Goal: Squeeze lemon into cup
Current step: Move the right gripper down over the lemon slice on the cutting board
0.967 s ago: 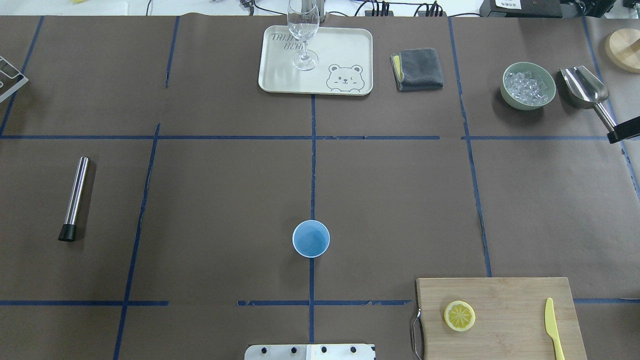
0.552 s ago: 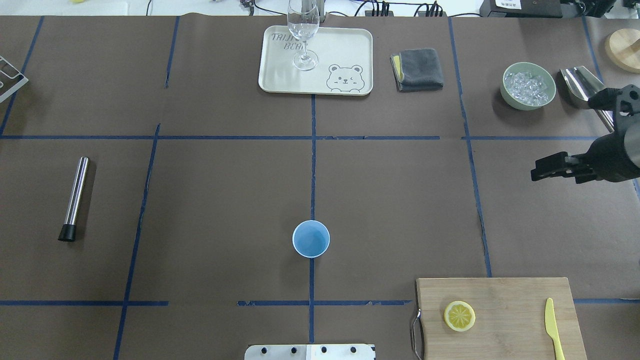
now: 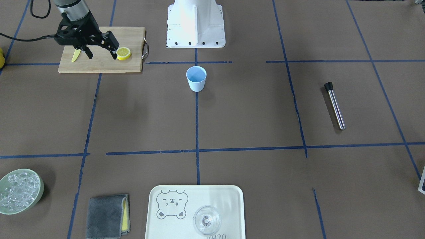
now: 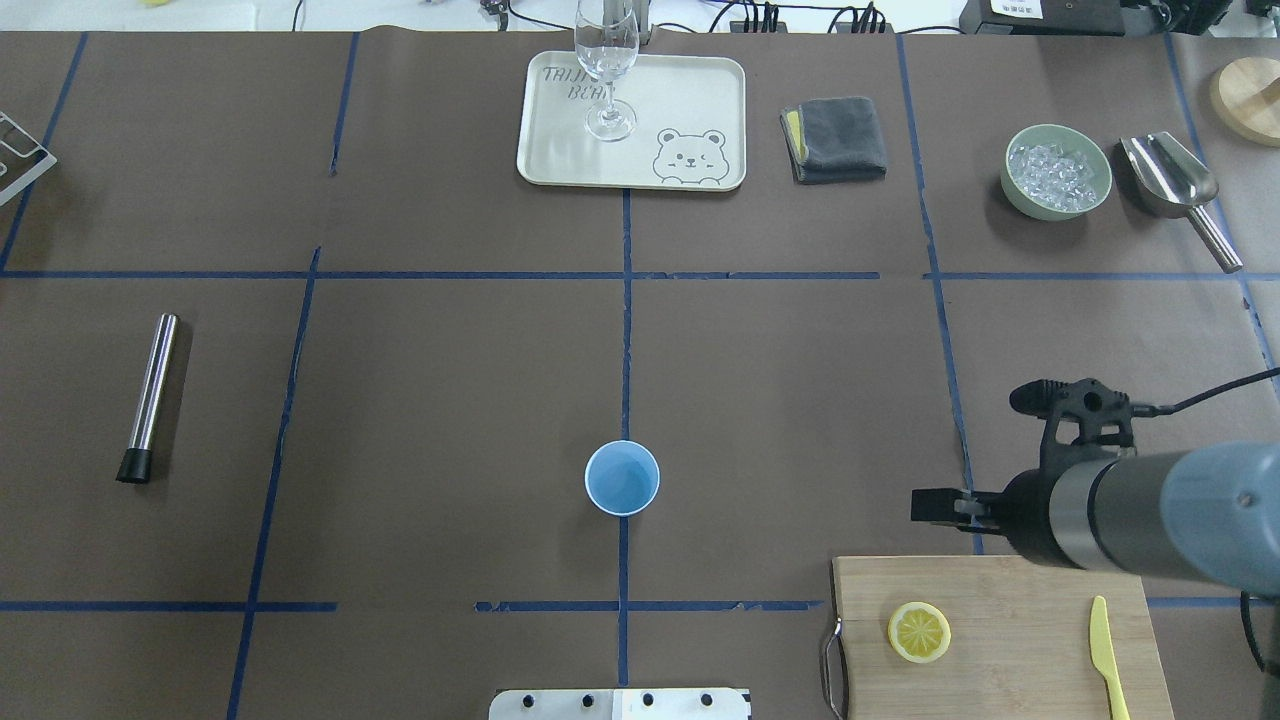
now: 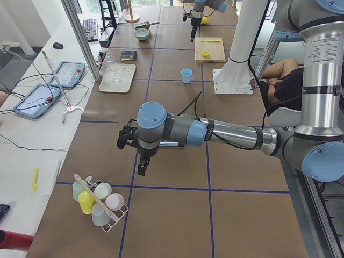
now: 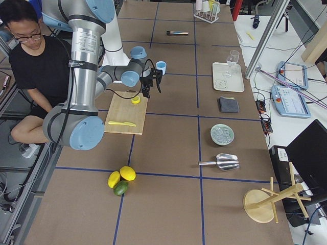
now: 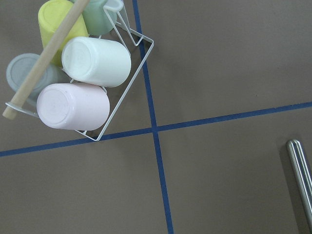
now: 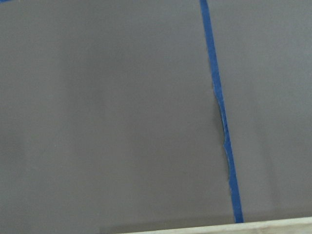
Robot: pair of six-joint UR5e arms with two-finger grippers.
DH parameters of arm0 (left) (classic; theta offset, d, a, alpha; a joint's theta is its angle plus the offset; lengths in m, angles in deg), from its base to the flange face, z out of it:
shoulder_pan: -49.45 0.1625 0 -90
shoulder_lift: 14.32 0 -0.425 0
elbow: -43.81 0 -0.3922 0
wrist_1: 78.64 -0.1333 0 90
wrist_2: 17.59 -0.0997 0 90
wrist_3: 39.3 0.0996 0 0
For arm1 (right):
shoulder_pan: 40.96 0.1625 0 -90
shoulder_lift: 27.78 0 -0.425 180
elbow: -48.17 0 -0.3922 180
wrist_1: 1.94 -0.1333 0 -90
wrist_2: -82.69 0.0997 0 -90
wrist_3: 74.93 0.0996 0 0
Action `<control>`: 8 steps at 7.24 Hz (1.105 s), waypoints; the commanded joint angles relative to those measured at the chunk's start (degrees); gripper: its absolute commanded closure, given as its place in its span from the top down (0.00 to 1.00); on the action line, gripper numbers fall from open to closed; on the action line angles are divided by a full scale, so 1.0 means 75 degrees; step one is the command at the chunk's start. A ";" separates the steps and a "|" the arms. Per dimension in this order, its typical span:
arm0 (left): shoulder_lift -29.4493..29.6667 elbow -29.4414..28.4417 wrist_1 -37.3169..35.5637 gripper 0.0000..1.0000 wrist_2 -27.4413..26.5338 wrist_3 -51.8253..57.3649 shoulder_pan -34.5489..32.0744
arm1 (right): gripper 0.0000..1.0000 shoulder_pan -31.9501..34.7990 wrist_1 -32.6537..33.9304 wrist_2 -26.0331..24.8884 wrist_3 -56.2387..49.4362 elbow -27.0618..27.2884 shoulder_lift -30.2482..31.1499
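Lemon slice, thin, round and yellow-rinded, lies flat on the pale wooden cutting board, toward its 9 o'clock end. In the overhead view it sits at 6 o'clock from the right gripper, the nearer one, whose fingers are spread and empty. Being round, the slice offers no long axis. The small light-blue tumbler stands at 10 o'clock from the slice. The left gripper is well apart, and I cannot tell whether it is parted or closed.
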 commanded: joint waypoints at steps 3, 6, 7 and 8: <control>-0.0002 0.0133 0.0000 1.00 0.0000 0.0000 0.0000 | 1.00 -0.1603 -0.0011 -0.1292 0.0573 -0.0443 -0.0028; -0.0014 0.0133 0.0000 1.00 0.0000 0.0000 0.0000 | 1.00 -0.1954 -0.0011 -0.1527 0.0562 -0.0750 -0.0040; -0.0014 0.0121 0.0000 1.00 0.0000 0.0000 0.0000 | 1.00 -0.2060 -0.0011 -0.1551 0.0562 -0.0750 -0.0051; -0.0014 0.0121 0.0000 1.00 0.0000 0.0000 0.0000 | 1.00 -0.2212 -0.0011 -0.1551 0.0562 -0.0774 -0.0051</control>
